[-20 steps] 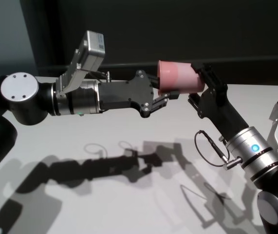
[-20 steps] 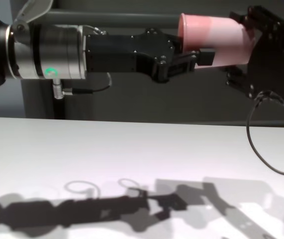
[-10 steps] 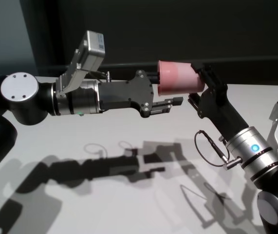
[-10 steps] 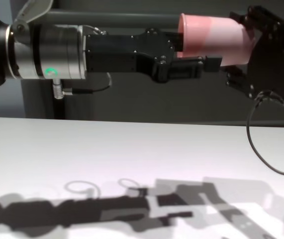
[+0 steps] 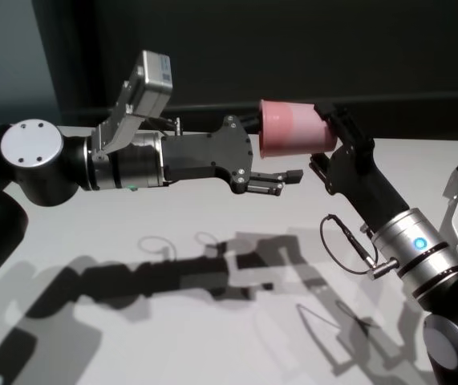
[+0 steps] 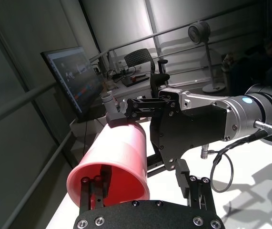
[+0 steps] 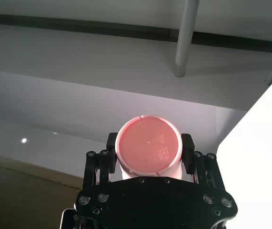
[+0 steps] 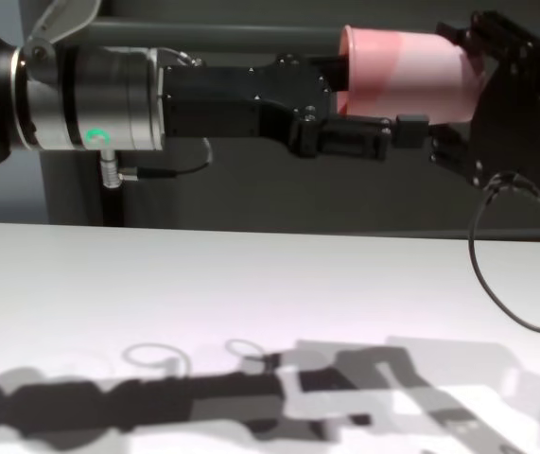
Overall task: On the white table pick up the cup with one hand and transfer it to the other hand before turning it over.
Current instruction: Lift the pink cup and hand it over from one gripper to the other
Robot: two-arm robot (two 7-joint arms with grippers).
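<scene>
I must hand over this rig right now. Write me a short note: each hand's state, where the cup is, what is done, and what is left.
Left hand: open, level in the air; one finger reaches inside the cup's mouth, the other hangs below the wall, apart from it.
Right hand: shut on the cup near its base.
Cup: lying sideways in the air above the white table, open end toward the left hand.
Done: cup lifted and passed over; only the right hand grips it.
Left: draw the left hand back clear of the rim, then turn the cup over.
</scene>
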